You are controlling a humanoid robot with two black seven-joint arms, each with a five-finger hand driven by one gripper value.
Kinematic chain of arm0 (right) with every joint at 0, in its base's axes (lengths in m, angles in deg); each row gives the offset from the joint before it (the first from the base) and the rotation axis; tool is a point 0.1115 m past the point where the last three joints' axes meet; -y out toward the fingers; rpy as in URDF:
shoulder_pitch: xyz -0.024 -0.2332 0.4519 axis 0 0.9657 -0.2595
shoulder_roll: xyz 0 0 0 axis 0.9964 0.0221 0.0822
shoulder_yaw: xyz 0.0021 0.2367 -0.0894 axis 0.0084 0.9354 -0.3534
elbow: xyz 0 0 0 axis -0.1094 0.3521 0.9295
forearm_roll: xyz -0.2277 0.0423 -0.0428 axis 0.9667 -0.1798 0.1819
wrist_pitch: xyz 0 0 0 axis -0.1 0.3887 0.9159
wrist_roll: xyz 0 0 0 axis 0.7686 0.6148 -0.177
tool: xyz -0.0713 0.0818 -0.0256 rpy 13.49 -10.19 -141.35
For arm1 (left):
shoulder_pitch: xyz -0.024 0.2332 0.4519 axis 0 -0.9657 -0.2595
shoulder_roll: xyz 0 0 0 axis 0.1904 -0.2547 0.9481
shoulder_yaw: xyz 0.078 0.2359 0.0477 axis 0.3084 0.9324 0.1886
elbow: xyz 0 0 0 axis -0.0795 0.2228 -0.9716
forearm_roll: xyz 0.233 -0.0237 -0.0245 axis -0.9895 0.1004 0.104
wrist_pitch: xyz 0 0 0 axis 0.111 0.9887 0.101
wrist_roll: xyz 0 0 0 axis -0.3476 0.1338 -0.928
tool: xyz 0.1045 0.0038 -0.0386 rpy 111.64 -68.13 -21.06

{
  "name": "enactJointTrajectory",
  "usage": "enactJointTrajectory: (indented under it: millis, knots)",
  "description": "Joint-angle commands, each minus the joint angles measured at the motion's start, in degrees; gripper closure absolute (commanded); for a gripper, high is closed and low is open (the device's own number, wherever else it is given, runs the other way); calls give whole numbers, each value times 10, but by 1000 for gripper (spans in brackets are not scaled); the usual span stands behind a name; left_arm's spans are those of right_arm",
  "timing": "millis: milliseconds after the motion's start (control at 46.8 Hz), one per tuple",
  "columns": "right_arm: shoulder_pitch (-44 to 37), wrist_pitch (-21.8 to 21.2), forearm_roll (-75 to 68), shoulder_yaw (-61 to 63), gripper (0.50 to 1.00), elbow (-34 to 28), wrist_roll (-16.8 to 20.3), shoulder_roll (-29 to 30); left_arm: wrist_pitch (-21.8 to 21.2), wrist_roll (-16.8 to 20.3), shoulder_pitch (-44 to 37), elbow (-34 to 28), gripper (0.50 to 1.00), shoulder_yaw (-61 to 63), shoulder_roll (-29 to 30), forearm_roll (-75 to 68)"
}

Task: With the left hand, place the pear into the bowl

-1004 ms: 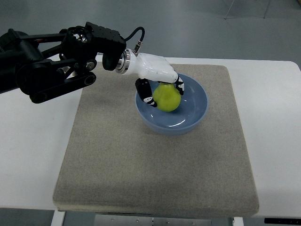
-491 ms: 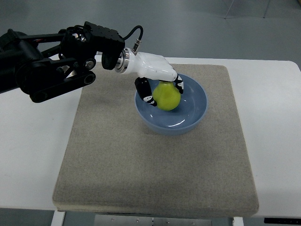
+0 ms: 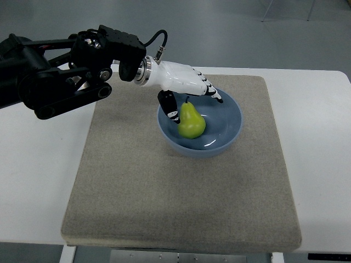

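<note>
Top view: pear (image 3: 191, 123) released into bowl (image 3: 230, 111).
Left hand (image 3: 184, 82) has just spread open, holding nothing, at the bowl's 11 o'clock; placement looks complete.

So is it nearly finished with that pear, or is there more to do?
Nearly finished. Done: the pear sits inside the blue bowl on the grey mat. In hand: nothing; the left hand hovers over the bowl's far rim with fingers spread, thumb beside the pear. Left: probably just pulling the arm away. The right arm is not visible.
</note>
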Motion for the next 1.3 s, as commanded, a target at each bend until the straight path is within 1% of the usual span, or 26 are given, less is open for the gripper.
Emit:
enactJointTrajectory:
  millis: [0, 171, 299, 470, 683, 769, 876, 1132, 1282]
  knots:
    - [0, 0, 0, 0, 576, 0, 0, 0, 1, 0, 4, 0, 512, 0, 2, 8]
    - [0, 0, 0, 0, 576, 0, 0, 0, 1, 0, 12, -2, 510, -8, 10, 67]
    - [0, 0, 0, 0, 576, 0, 0, 0, -3, 0, 19, -20, 508, -8, 23, 159]
    - [0, 0, 0, 0, 576, 0, 0, 0, -4, 0, 15, -54, 508, -8, 34, 346]
    - [0, 0, 0, 0, 576, 0, 0, 0, -3, -1, 5, -134, 506, -7, 38, 620]
    - [0, 0, 0, 0, 574, 0, 0, 0, 2, -1, 0, -159, 506, -6, 39, 697]
    - [0, 0, 0, 0, 576, 0, 0, 0, 2, -1, -23, -189, 506, -7, 38, 734]
    - [0, 0, 0, 0, 576, 0, 0, 0, -2, -1, -81, -217, 506, -8, 32, 740]
    - [0, 0, 0, 0, 576, 0, 0, 0, 4, -1, -98, -250, 508, -23, 32, 770]
